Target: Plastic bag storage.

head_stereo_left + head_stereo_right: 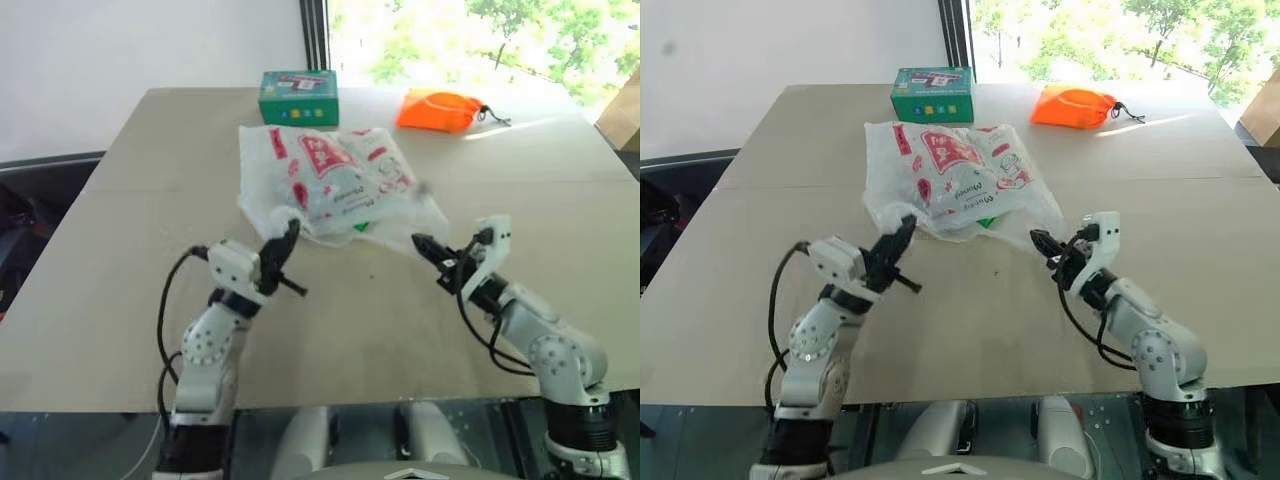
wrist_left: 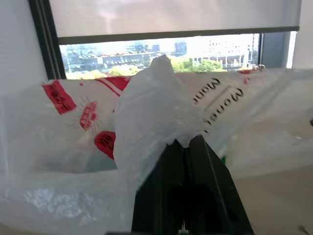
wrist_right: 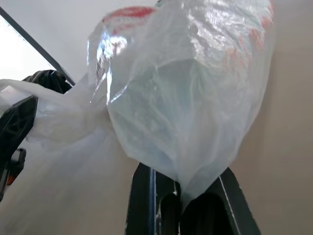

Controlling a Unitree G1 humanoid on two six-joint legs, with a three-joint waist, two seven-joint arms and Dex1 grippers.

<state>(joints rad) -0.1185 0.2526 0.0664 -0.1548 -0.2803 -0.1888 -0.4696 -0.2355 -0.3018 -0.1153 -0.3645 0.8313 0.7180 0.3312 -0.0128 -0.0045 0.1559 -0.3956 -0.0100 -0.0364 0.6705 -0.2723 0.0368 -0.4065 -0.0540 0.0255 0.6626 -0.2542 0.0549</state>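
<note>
The thin, crinkly translucent white plastic bag [image 1: 330,185] with red print lies on the beige worktop [image 1: 120,300], stretching away from both grippers. The left gripper [image 1: 284,243] and the right gripper [image 1: 430,247] each pinch a near corner, fingers clamped on film.

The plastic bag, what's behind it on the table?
Behind the plastic bag stands a green box, with an orange pouch off to one side. The bag covers the table under it, so anything there is hidden.
</note>
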